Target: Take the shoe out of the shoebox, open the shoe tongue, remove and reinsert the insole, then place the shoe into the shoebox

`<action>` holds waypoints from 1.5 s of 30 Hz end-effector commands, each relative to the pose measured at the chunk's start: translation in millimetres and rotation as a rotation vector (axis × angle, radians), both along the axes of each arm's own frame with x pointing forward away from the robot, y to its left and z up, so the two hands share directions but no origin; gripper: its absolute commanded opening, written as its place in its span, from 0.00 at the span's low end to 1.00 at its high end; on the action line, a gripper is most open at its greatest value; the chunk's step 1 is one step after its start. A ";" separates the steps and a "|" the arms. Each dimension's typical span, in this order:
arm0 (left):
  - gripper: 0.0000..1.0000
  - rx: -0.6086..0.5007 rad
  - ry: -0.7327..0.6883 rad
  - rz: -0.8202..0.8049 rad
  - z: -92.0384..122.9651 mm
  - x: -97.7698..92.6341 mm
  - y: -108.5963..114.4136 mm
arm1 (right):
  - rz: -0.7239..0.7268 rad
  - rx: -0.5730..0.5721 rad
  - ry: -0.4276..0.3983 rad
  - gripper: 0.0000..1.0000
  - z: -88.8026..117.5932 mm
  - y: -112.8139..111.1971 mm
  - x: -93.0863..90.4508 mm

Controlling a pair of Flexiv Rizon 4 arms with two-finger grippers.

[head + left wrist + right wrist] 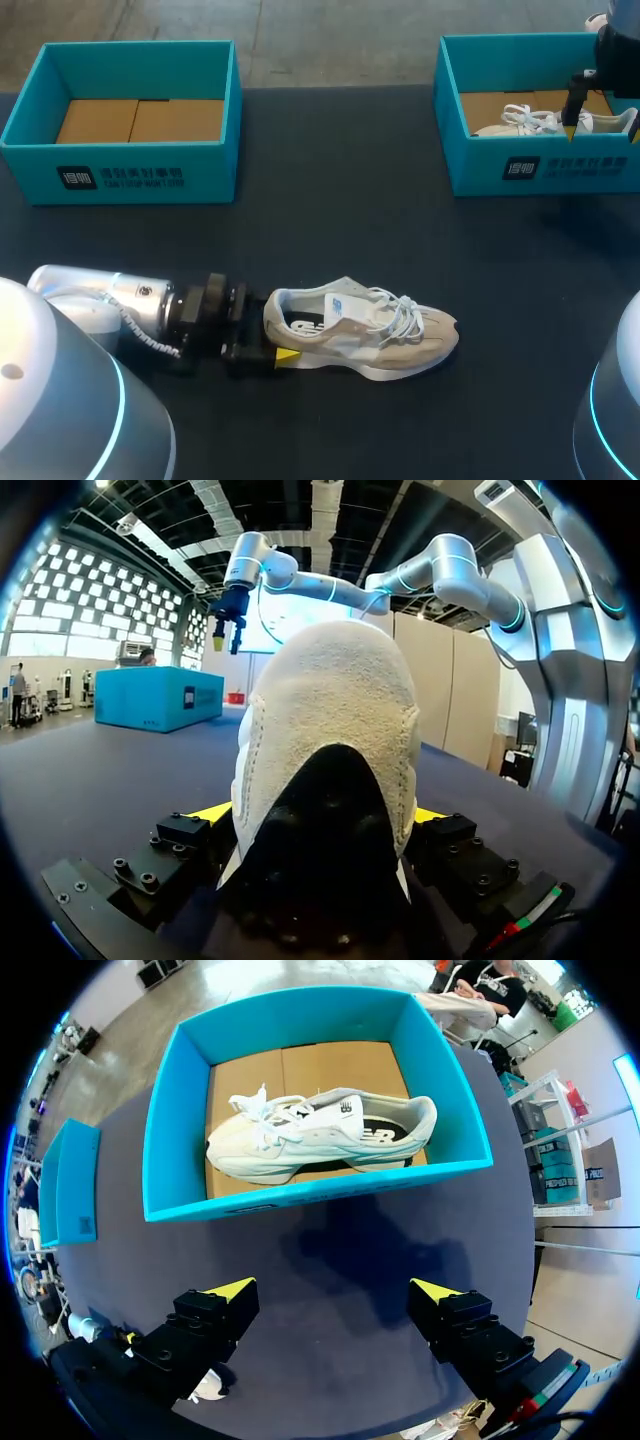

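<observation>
A beige and white shoe (pixel 370 328) lies on its sole on the dark table, toe to the right. My left gripper (pixel 272 352) is at its heel. In the left wrist view the heel (pixel 330 740) fills the gap between the wide-apart yellow fingertips (pixel 215 811), and I see no clear squeeze. My right gripper (pixel 585 108) hangs open above the table just in front of the right teal shoebox (pixel 500 170), nothing between its fingers. Ahead of the right gripper (pixel 332 1290), a second white shoe (pixel 320 1130) lies inside that shoebox (pixel 300 1198).
An empty teal shoebox (pixel 120 165) with a cardboard floor stands at the back left. Bare dark table stretches between the two boxes and in front of the right one.
</observation>
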State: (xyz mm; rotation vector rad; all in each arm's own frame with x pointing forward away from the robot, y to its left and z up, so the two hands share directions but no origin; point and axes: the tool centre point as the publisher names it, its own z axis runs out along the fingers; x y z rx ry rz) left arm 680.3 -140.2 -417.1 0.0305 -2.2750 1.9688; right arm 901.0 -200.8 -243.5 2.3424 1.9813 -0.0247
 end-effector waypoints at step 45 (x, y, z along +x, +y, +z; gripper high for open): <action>0.00 0.012 -0.012 0.011 -6.7 -1.9 -3.3 | 0.000 0.000 -0.002 1.00 -0.3 0.2 -0.7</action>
